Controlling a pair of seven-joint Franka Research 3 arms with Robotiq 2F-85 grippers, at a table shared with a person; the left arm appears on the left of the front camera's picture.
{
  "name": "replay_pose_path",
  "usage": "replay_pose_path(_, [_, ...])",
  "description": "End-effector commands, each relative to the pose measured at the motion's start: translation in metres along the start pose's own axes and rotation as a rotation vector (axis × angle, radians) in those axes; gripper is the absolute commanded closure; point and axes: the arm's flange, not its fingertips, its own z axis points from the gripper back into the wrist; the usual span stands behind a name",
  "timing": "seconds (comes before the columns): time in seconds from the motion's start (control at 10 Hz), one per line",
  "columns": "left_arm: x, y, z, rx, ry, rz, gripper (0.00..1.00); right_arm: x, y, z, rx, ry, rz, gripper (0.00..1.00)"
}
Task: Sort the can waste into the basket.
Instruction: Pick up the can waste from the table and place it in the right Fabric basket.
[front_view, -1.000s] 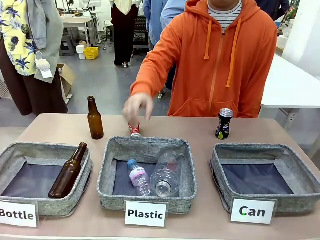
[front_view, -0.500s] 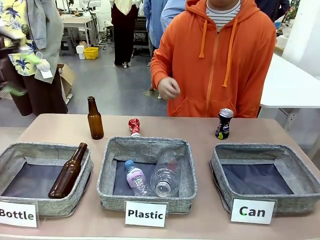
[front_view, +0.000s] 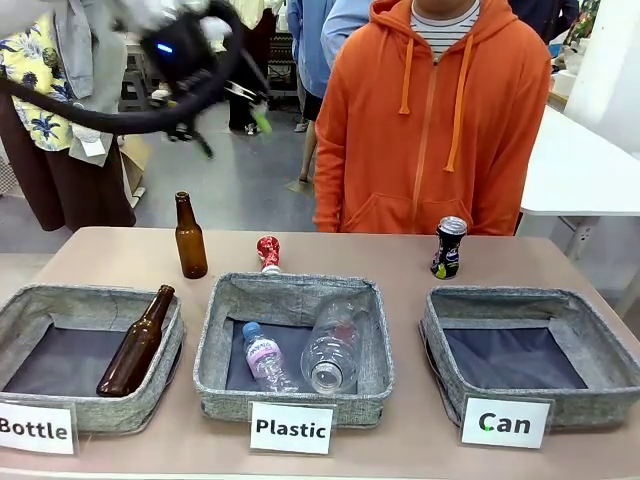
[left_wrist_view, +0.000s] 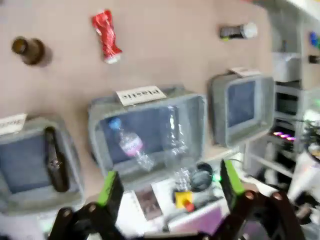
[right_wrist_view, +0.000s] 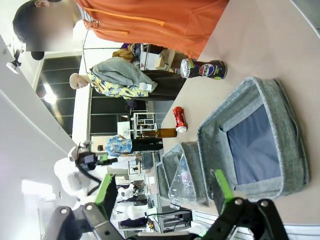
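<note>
– Two cans: where are they?
– Red can (front_view: 268, 252) lies on the table (front_view: 380, 255) behind the Plastic basket (front_view: 213, 335); black can (front_view: 449, 247) stands behind the Can basket (front_view: 520, 298).
– End effectors?
– Both open, empty: left end effector (front_view: 235, 135) raised high, right end effector (right_wrist_view: 162, 186).

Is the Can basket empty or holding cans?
Empty: the Can basket shows bare dark lining; the black can and crushed red can sit outside it on the table.
</note>
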Motion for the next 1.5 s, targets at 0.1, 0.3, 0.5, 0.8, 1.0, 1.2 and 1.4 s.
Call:
replay_pose_path(0.1, [0.077, -0.033, -0.061, 0.192, 0.011, -0.024, 0.00, 0.002, 0.003, -0.001, 0.028, -0.012, 0.008, 0.00])
replay_pose_path(0.3, [0.095, -0.025, -0.111, 0.269, -0.090, 0.057, 0.00, 0.002, 0.003, -0.001, 0.028, -0.012, 0.008, 0.00])
replay_pose_path(0.5, [0.094, -0.015, -0.155, 0.313, -0.200, 0.130, 0.00, 0.002, 0.003, -0.001, 0.028, -0.012, 0.008, 0.00])
replay_pose_path(0.8, [0.088, -0.002, -0.196, 0.366, -0.274, 0.149, 0.00, 0.002, 0.003, -0.001, 0.028, -0.012, 0.008, 0.00])
replay_pose_path(1.0, [0.095, 0.008, -0.215, 0.385, -0.232, 0.154, 0.00, 0.002, 0.003, -0.001, 0.028, -0.012, 0.008, 0.00])
replay_pose_path(1.2, [0.104, 0.017, -0.240, 0.386, -0.188, 0.143, 0.00, 0.002, 0.003, -0.001, 0.028, -0.012, 0.008, 0.00])
replay_pose_path(1.4, [0.115, 0.026, -0.257, 0.414, -0.136, 0.167, 0.00, 0.002, 0.003, -0.001, 0.028, -0.012, 0.008, 0.00])
